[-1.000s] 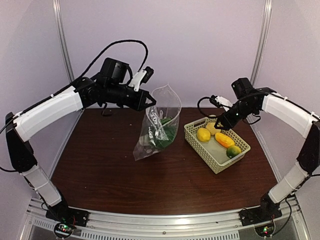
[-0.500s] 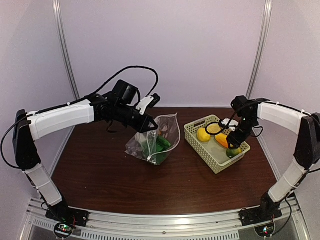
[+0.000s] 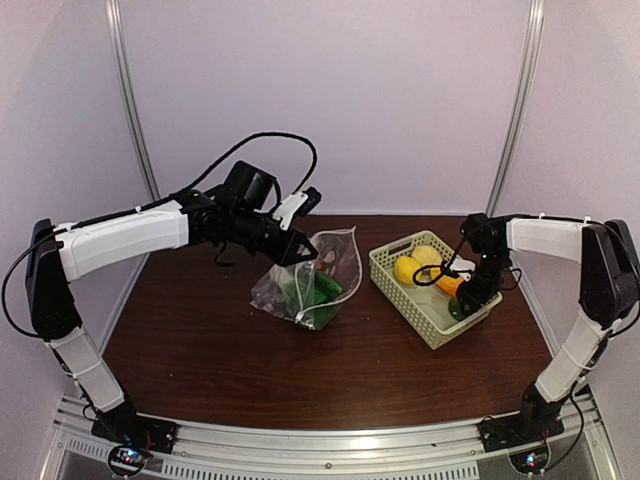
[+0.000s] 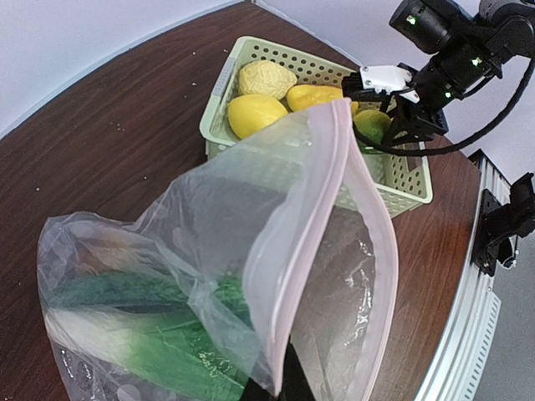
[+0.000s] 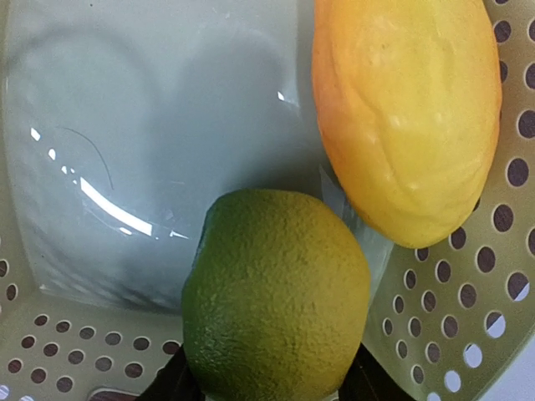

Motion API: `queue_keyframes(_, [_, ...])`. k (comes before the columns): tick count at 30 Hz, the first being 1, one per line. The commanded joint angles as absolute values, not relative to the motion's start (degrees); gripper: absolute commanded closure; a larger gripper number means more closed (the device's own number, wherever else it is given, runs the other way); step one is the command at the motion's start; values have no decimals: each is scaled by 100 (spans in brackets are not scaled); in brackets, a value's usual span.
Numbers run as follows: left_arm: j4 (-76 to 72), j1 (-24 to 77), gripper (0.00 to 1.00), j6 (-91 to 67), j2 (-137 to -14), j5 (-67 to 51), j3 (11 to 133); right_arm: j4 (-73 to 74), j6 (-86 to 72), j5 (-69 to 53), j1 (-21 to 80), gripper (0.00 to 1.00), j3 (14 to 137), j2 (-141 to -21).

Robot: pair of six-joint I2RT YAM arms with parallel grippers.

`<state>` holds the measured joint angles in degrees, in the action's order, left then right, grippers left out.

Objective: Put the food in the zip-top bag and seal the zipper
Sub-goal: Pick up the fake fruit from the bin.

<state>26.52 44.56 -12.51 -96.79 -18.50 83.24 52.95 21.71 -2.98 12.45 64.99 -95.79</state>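
The clear zip-top bag [image 3: 318, 282] rests on the table with its mouth held up and open. My left gripper [image 3: 300, 255] is shut on the bag's mouth edge [image 4: 276, 368], by the pink zipper strip [image 4: 322, 192]. A green leafy vegetable [image 4: 150, 334] lies inside the bag. My right gripper [image 3: 465, 300] is down in the pale green basket [image 3: 385, 268], its fingers closed on a green round fruit [image 5: 276, 292]. An orange-yellow piece [image 5: 410, 117] lies beside the fruit. A yellow lemon [image 3: 406, 269] and a pale bumpy potato [image 3: 428, 256] lie at the basket's far end.
The basket [image 4: 401, 180] stands right of the bag on the brown table. Purple walls close the back and both sides. A metal rail runs along the near edge. My right arm's cable loops over the basket.
My left gripper lowered the bag from hanging high until it rests on the table, then held still. My right gripper came down from above the basket's far edge onto the green fruit.
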Motion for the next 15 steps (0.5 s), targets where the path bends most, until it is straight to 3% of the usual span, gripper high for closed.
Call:
queue_keyframes(1, [2313,4390,100,-1280,-9595,-1942,8298,4997,2121,-377,1200,58,6427,-9531])
queue_keyframes(6, [2303,4390,100,-1286,-9641,-1954,8328,4934,2158,-396,1195,76,6488,-9427])
queue_keyframes(10, [2304,4392,100,-1287,-9659,-1949,8354,5322,2402,-902,1195,80,6716,-8967])
queue_keyframes(15, [2315,4387,100,-1302,-9732,-1959,8460,5592,2715,-2388,1213,81,6945,-8184])
